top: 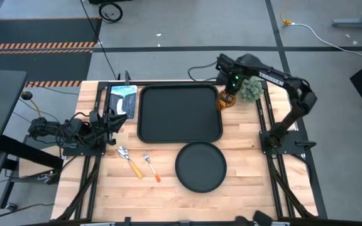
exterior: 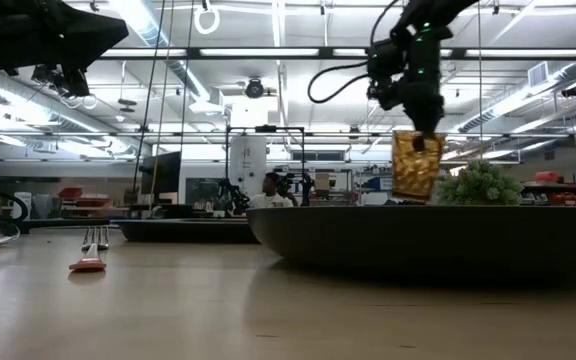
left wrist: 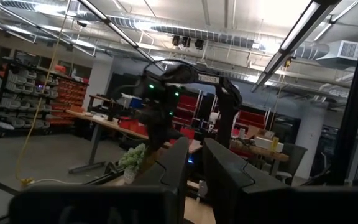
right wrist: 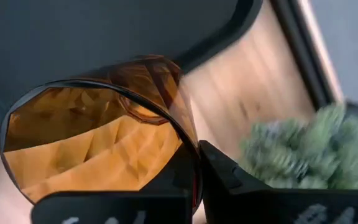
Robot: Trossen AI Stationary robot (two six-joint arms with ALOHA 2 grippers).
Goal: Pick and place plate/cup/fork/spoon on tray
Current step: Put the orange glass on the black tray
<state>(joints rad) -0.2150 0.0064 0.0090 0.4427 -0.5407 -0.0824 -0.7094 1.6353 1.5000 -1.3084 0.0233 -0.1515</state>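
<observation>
My right gripper (top: 229,88) is shut on the amber-brown cup (top: 225,99), just off the far right corner of the black tray (top: 180,114) and beside the green plant (top: 251,90). In the low view the cup (exterior: 415,165) hangs under the gripper. The round black plate (top: 200,166) lies flat on the table near the front. The spoon (top: 129,161) and the fork (top: 151,166) lie flat to the plate's left. My left gripper (top: 112,122) rests at the table's left side, its fingers (left wrist: 179,174) nearly together and empty. My right gripper holds the cup by its rim (right wrist: 191,163), on the side toward the plant. One finger is inside the cup and one outside, with the wall between them. The fingers come from above, pointing down. The cup hangs below them, slightly tilted and clear of the table.
A blue-white picture card (top: 123,99) lies at the tray's far left. The plant stands close to the cup's right. Bare wood shows at the table's front left. A person (exterior: 271,190) shows far off in the room.
</observation>
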